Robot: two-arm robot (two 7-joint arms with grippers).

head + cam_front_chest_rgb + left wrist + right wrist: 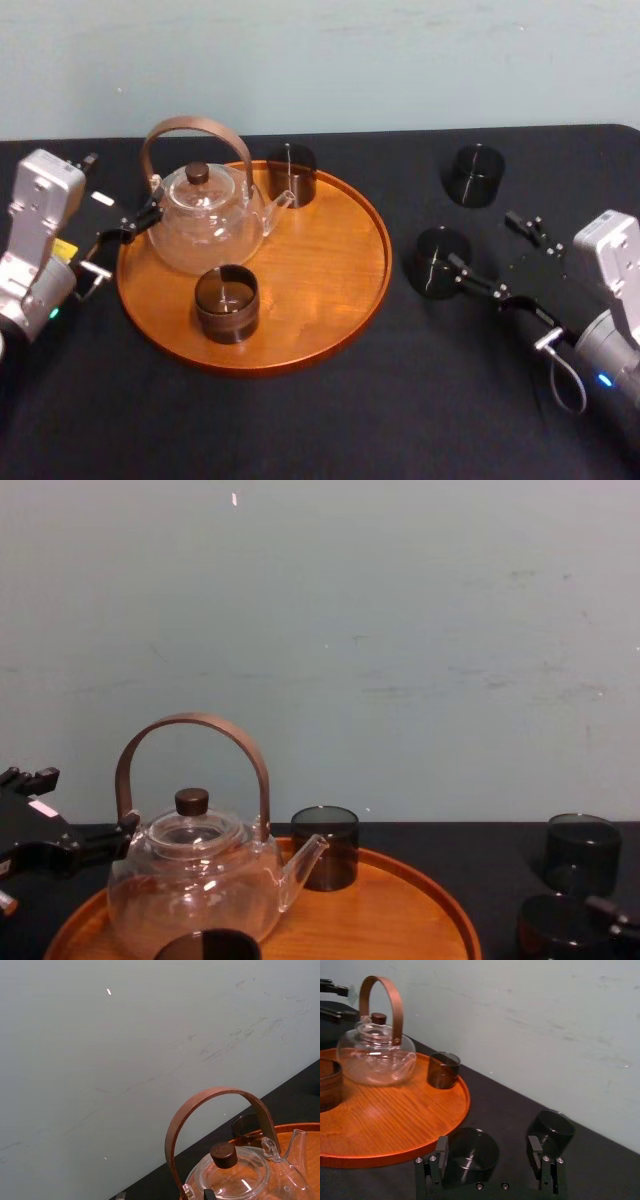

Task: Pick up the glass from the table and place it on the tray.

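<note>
The right gripper (481,238) is at the right of the head view, low over the table (330,420), with its jaws spread wide and holding nothing. The glass (437,262) stands upright on the table at centre right of the frame, just right of the tray (330,260) and clear of its rim. In the right wrist view, the glass sits between the two fingers (441,1146), nearer to one than to the other; contact cannot be confirmed. A second glass (473,173) stands on the table at the upper right of the frame, apart from the first.

The tray carries a clear teapot (205,215) at its left, a rear glass (290,172) at its back edge and a front glass (226,303) near its front edge.

The left gripper (128,228) is at the left of the frame, beside the teapot. It is open.
</note>
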